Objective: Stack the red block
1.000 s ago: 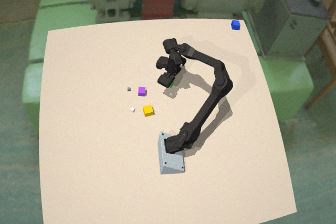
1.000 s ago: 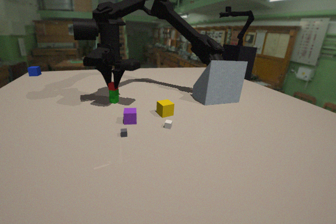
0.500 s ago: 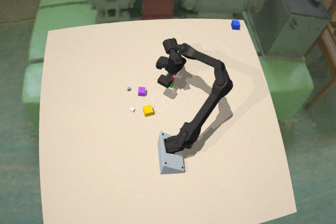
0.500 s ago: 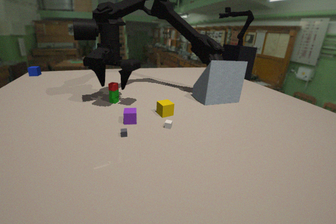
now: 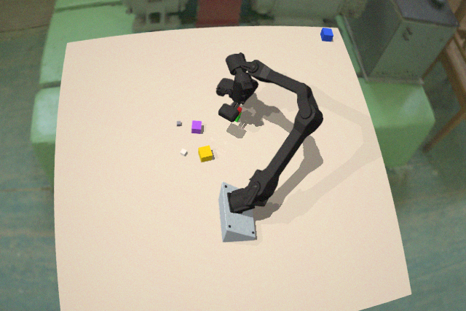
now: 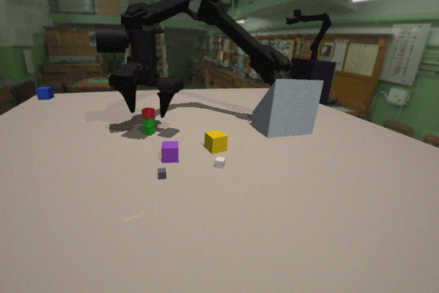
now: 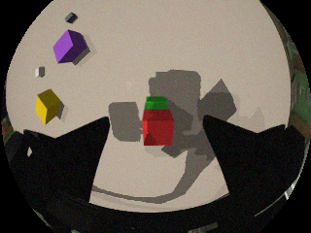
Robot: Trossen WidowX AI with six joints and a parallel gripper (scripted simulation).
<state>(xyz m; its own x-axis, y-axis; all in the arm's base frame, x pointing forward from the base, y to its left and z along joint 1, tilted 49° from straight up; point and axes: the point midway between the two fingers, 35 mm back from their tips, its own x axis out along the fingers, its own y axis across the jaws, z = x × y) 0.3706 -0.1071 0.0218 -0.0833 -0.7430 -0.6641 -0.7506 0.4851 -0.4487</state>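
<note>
fingers [image 6: 132, 99]: spread wide, gripping nothing, one each side of the red block [image 6: 147, 112] with gaps, so we can lift without nudging | red block: sits on the green tower [image 6: 148, 126], squarely as far as we judge | purple [image 6: 169, 151] and yellow [image 6: 215, 141] blocks nearer on the bench [image 6: 247, 211], apart | blue [image 6: 44, 92] far left

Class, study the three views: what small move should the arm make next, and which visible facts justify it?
Probably a straight lift of the pincer. The small red cube already sits on the green block tower, and the black fingers stand wide apart on either side without touching it. Rising vertically should avoid brushing the stack.
</note>
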